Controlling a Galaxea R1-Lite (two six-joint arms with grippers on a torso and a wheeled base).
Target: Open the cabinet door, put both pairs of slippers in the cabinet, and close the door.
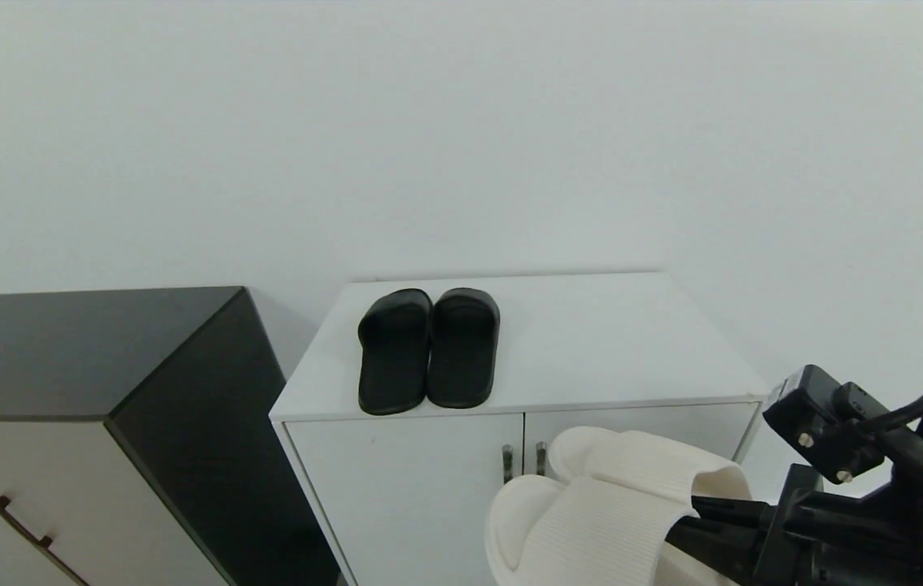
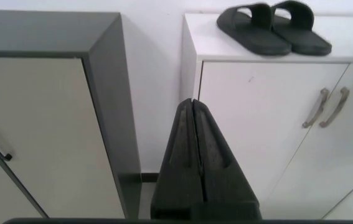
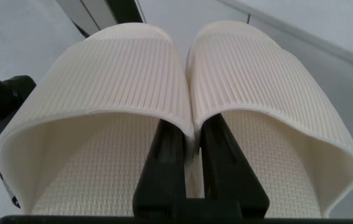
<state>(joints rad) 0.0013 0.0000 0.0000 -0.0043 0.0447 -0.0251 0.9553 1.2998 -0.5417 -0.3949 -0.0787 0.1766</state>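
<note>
Right gripper (image 3: 193, 132): pinching white slippers (image 1: 592, 496) by adjoining straps
Handling: probably light, soft foam; hold there

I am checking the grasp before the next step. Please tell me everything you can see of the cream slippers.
The cream slippers are open-toe slides with wide ribbed straps and patterned footbeds, soft foam by the look. They are pressed side by side, held off any surface, in front of the white cabinet's closed doors. The right claw is shut on their touching inner walls, one finger inside each slipper.
</note>
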